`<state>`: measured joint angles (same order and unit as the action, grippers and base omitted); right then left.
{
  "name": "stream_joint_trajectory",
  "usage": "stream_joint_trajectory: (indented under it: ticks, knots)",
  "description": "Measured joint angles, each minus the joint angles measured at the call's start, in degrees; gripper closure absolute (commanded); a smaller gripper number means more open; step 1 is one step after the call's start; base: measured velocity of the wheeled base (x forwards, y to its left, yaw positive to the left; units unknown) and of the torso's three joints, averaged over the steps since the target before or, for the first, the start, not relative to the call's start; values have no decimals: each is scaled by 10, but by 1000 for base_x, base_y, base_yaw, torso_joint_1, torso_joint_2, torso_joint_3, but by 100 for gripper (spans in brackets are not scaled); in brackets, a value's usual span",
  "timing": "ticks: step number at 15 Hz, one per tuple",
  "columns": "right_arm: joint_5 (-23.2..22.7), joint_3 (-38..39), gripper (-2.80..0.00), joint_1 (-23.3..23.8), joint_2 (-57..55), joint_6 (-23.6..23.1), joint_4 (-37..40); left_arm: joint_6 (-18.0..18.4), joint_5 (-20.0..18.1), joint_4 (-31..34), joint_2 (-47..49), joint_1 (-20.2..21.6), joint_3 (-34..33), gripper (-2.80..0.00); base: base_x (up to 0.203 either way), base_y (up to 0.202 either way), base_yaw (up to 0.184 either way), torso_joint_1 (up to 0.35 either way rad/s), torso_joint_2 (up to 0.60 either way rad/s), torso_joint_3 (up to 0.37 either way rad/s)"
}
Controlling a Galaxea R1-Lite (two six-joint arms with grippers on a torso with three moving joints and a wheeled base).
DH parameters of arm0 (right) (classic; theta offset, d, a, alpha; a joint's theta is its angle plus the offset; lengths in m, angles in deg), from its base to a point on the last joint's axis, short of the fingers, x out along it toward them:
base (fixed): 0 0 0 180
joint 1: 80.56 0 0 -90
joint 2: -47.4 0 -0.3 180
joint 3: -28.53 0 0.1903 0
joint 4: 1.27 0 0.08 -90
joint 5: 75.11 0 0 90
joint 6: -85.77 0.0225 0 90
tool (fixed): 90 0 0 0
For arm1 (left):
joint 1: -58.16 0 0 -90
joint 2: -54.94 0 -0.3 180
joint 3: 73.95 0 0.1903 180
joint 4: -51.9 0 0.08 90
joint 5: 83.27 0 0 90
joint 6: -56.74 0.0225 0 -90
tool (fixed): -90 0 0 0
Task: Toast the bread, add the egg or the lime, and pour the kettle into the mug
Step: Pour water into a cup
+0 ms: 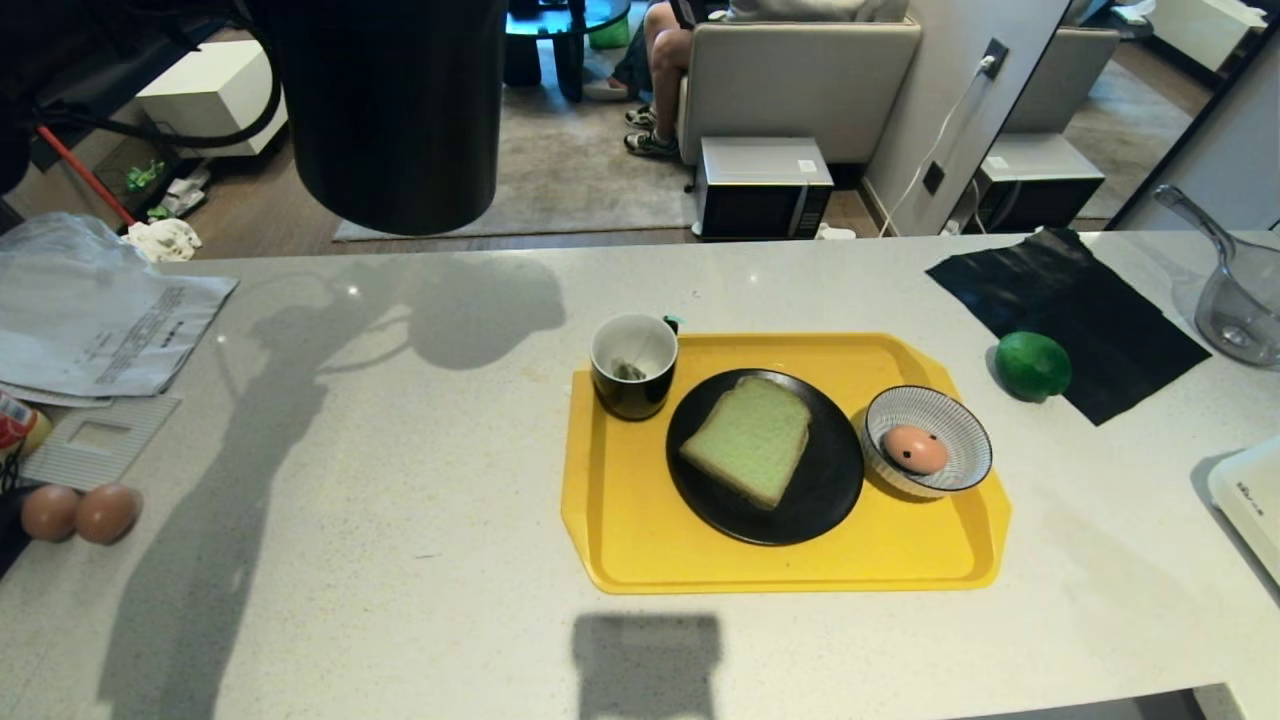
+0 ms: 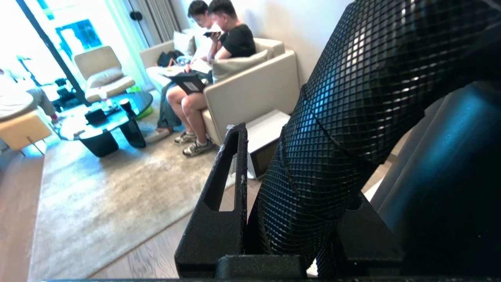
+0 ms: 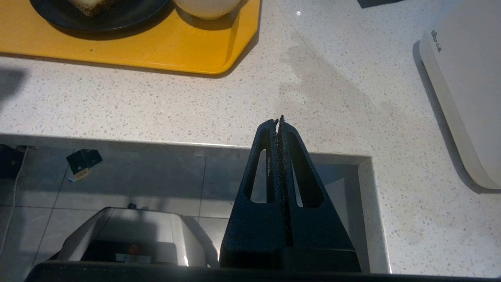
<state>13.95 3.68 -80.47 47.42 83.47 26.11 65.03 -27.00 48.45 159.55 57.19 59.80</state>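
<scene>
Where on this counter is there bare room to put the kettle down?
Bare counter lies between the two brown eggs and the yellow tray, and along the near edge. The tray is crowded: mug, bread on its plate, egg in its bowl. The left gripper holds the kettle aloft.

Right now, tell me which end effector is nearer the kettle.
Left. The left end effector is clamped on the kettle handle; the right end effector sits shut at the counter's near edge.

Left gripper (image 2: 289, 196) fingers (image 2: 225, 184) around the kettle (image 2: 430, 203) handle (image 2: 352, 109)
</scene>
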Motion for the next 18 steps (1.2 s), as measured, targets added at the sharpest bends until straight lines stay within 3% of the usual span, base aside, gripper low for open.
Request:
stream_joint_trajectory:
  ticks: [11, 18]
  knots:
    - [0, 0, 0, 0, 0, 1, 0, 3, 0, 1, 7, 0, -1, 0, 0, 0, 0, 107, -197, -89]
    - [0, 0, 0, 0, 0, 3, 0, 2, -1, 8, 17, 0, 0, 0, 0, 0, 0, 0, -4, 2]
